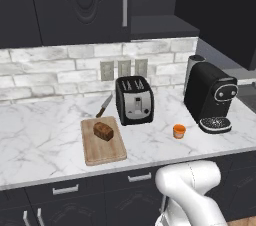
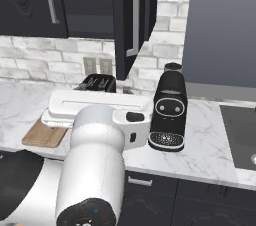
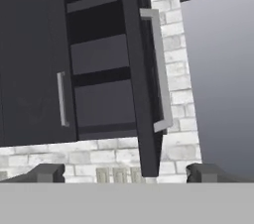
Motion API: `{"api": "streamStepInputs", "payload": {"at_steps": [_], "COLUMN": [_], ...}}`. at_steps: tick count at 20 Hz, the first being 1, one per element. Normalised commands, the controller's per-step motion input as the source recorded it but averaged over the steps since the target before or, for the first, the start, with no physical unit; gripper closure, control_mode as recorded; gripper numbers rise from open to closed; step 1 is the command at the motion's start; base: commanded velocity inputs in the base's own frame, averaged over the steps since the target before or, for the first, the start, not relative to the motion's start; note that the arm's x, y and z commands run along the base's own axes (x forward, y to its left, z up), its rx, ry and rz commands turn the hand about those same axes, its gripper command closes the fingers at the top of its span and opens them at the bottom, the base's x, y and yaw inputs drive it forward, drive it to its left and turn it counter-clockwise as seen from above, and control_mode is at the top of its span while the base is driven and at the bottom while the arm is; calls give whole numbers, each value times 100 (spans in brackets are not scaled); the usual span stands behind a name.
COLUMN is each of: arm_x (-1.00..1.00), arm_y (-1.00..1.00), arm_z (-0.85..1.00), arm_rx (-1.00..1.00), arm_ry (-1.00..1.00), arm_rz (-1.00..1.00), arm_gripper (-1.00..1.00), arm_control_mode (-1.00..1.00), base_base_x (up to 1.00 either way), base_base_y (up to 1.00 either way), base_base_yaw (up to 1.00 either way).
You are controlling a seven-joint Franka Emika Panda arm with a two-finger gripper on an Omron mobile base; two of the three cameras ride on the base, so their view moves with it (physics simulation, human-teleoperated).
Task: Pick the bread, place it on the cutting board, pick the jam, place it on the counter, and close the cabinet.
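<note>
Fingers (image 3: 126,173) apart facing the open cabinet (image 3: 141,74); left base view shows bread (image 1: 103,131) on the cutting board (image 1: 107,152).

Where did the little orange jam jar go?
In the left base view the jam sits on the counter, between the toaster and the coffee machine.

You see a dark-brown bread (image 1: 103,131) on a light tan, grained cutting board (image 1: 106,151), an orange jam (image 1: 179,131) on the white, grey-veined marble surface (image 1: 40,140). The cabinet (image 3: 34,59) is charcoal with a silver bar handle (image 3: 159,69); the toaster (image 1: 134,101) is black and silver, the coffee machine (image 1: 212,97) black, against pale grey brick (image 1: 50,70).
</note>
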Motion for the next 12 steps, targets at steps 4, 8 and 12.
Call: {"api": "streamStepInputs", "payload": {"at_steps": [4, 8, 12], "arm_x": [50, 49, 46], "arm_y": [-29, -34, -31], "arm_z": [-31, -26, 0], "arm_rx": [0, 0, 0], "arm_ry": [0, 0, 0], "arm_rz": [8, 8, 7], "arm_gripper": [-100, -100, -100], "arm_control_mode": [-100, -100, -100], "base_base_x": [0, 0, 0], "base_base_y": [0, 0, 0], "base_base_yaw": [0, 0, 0]}}
